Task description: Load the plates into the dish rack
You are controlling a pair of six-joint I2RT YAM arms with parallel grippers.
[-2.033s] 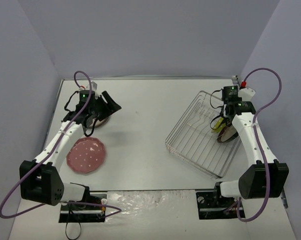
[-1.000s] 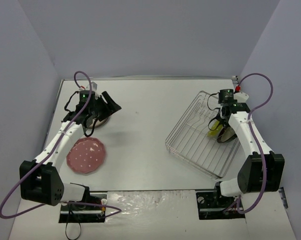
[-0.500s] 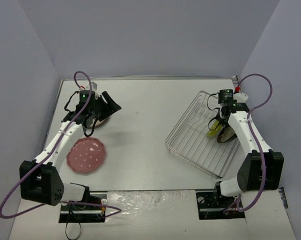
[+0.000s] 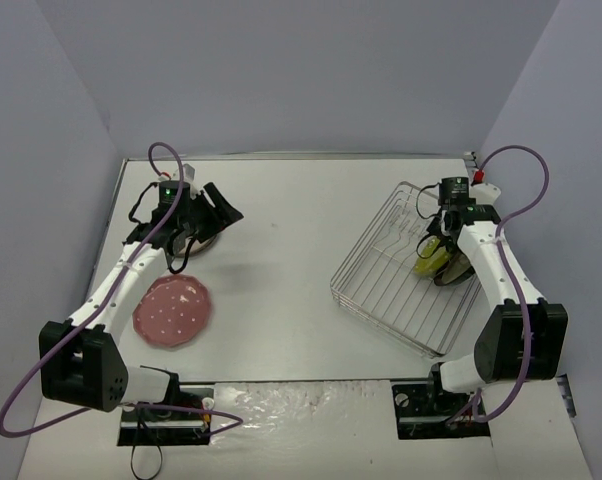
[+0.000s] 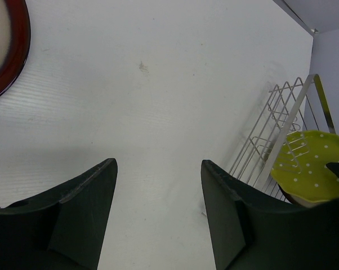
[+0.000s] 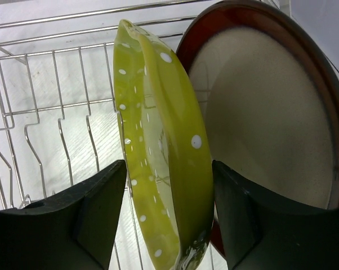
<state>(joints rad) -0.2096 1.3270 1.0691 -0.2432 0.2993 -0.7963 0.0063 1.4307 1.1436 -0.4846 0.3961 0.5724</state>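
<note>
Mid-task moment of loading the dish rack [image 4: 381, 280], set at an angle on the right of the counter [image 4: 281, 200].

Right: shows the right tool [image 6: 168, 163] reaching into the rack, fingers [image 6: 90, 219] spread to either side of the yellow-green plate [image 6: 158, 140] and apparently let go of it. Cannot resolve pad contact from the wrist view. Places that plate on edge among the upright prongs [image 6: 61, 118], tilted against the dark-red-rimmed plate [image 6: 259, 112] beside it. Lean likely owed to the prongs trapping the lower rim and the neighbour propping the upper. Suggests the spread fingers as a guard against toppling during release.

Left: puts the left tool [image 5: 158, 163] over the far-left counter, fingers parted and grasping nothing, near the second dark-red-rimmed plate [image 5: 18, 50], flat on the counter. Reads as a pose ready for descent onto that rim.

Leaves the pink plate [image 4: 172, 310] flat on the counter nearer the left base, well apart from the rack. Counts two plates racked, two to go.

Calls next, by judgement, for a straight retreat of the right tool, to avoid dragging the yellow-green rim out of its slot.
</note>
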